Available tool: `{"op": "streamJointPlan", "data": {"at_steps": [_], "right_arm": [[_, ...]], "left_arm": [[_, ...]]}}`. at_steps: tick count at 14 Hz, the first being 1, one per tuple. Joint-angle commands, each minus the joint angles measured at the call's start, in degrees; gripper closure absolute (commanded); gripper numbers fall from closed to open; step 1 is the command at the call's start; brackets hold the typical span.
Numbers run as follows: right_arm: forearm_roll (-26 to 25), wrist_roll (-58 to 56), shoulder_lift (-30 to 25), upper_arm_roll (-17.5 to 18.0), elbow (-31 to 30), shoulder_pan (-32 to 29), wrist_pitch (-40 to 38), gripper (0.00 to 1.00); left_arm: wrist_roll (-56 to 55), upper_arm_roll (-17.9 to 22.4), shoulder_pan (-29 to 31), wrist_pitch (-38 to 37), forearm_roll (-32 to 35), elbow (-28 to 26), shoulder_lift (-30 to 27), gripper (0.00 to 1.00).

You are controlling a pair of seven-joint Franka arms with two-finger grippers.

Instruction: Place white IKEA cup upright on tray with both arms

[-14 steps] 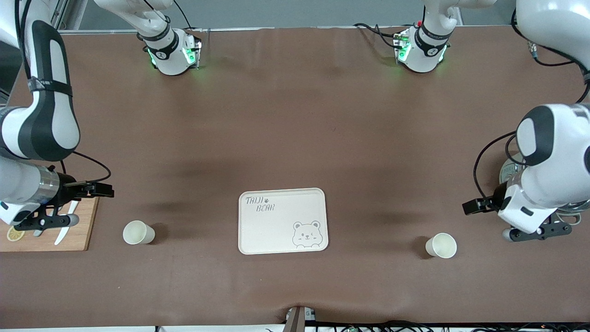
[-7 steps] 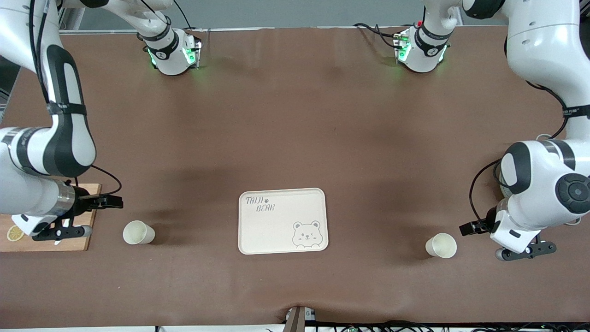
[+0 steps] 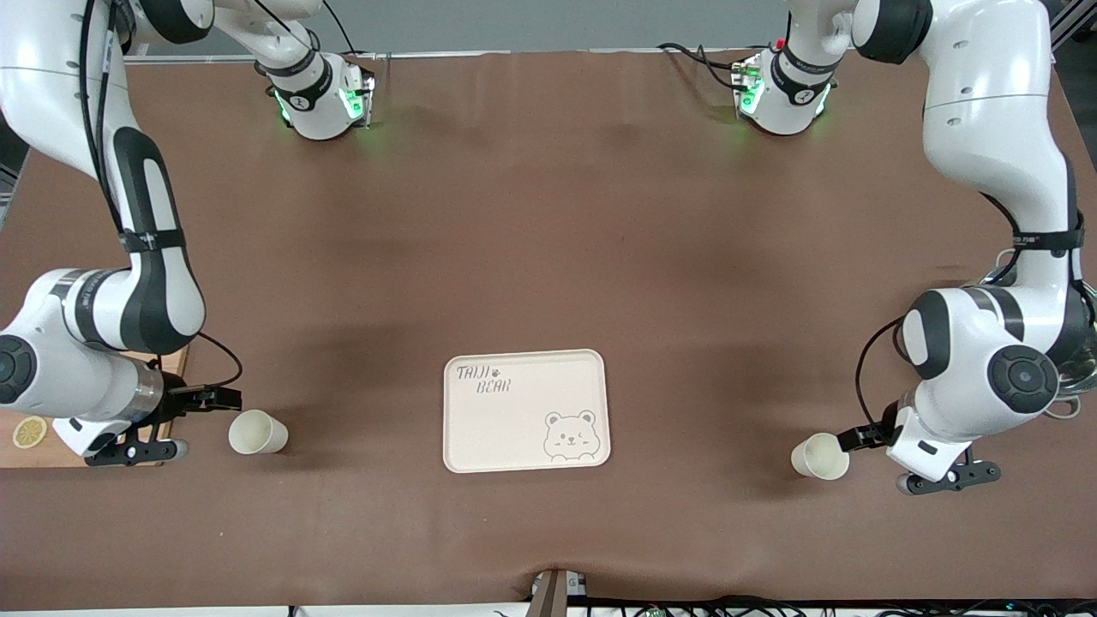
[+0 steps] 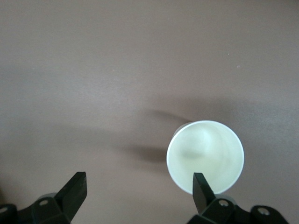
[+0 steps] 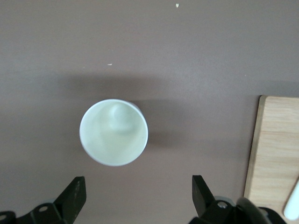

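The cream tray [image 3: 524, 377] with the bear print lies mid-table, with nothing on it. Two white cups stand mouth up. One cup [image 3: 257, 432] is toward the right arm's end and shows in the right wrist view [image 5: 113, 132]. The other cup [image 3: 820, 456] is toward the left arm's end and shows in the left wrist view [image 4: 205, 156]. My right gripper [image 3: 210, 399] [image 5: 138, 200] is open and empty beside its cup. My left gripper [image 3: 860, 437] [image 4: 139, 196] is open, with one finger [image 4: 202, 189] over its cup's rim.
A wooden cutting board [image 3: 34, 454] [image 5: 275, 154] with a lemon slice [image 3: 30, 431] lies at the right arm's end, partly under that arm. A metal dish [image 3: 1076, 377] sits at the left arm's end, mostly hidden.
Both arms have swung in from the table ends toward their cups and nearer to the front camera. The cups and the tray have not moved.
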Motion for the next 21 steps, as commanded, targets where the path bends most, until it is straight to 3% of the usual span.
{"op": "streamJointPlan", "data": {"at_steps": [1,8,11,13,18,21], "right_arm": [[0.2,0.2,1.6,0.4,0.9,-0.6,1.3,0.0],[0.0,0.5,5.2,0.4,1.1,-0.7,9.1,0.0],[0.1,0.5,6.9,0.4,1.1,-0.7,12.1,0.0],[0.2,0.6,7.4,0.4,1.0,-0.6,12.4,0.0],[0.3,0.5,8.9,0.4,1.0,-0.5,12.9,0.0],[0.2,0.2,9.0,0.4,1.0,-0.4,12.9,0.0]], "left_arm": [[0.2,-0.2,-0.1,2.4,-1.1,0.5,1.8,0.0],[0.1,-0.4,-0.1,5.2,-1.6,-0.2,4.2,0.0],[0.1,-0.4,-0.1,5.2,-3.8,-0.2,4.2,0.5],[0.0,-0.4,-0.2,5.2,-3.9,-0.1,4.1,0.72],[-0.1,-0.4,-0.8,5.2,-5.6,0.1,3.8,1.0],[-0.2,-0.4,-0.9,5.2,-5.5,0.2,3.3,1.0]]}}
